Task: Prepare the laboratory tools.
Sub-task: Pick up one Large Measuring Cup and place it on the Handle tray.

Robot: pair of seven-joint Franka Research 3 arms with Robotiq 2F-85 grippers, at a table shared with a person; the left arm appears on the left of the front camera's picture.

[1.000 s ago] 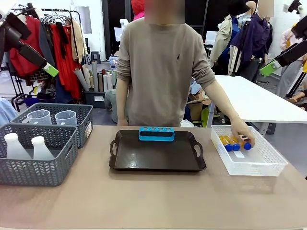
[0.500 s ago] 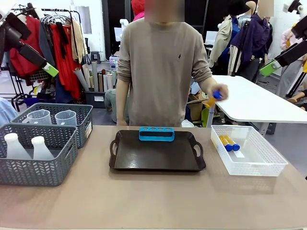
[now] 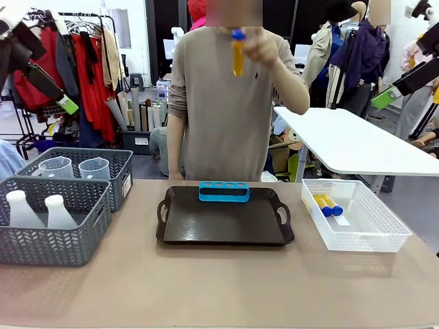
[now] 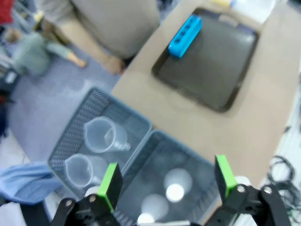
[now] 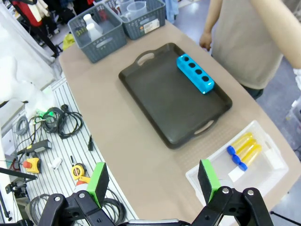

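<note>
A person's hand holds one amber tube with a blue cap (image 3: pixel 237 52) high above the table. More tubes (image 3: pixel 326 203) (image 5: pixel 244 151) lie in the white mesh basket (image 3: pixel 384 236). The blue rack (image 3: pixel 224 191) (image 5: pixel 195 74) (image 4: pixel 185 35) stands empty at the far edge of the black tray (image 3: pixel 226 229). Two clear beakers (image 3: pixel 74 167) (image 4: pixel 104 136) and two white flasks (image 3: pixel 40 210) (image 4: pixel 176 184) sit in grey baskets. My left gripper (image 4: pixel 167 181) hangs open high above those baskets. High over the table's right side, my right gripper (image 5: pixel 153 181) is open too.
The two grey baskets (image 3: pixel 51 240) stand at the table's left, the white one at the right, the tray between them. The person stands at the far edge behind the tray. Bare tabletop (image 3: pixel 226 288) runs along the near side.
The person's hand took a tube out of the white basket and raised it from table height to above chest level. My left arm shifted slightly.
</note>
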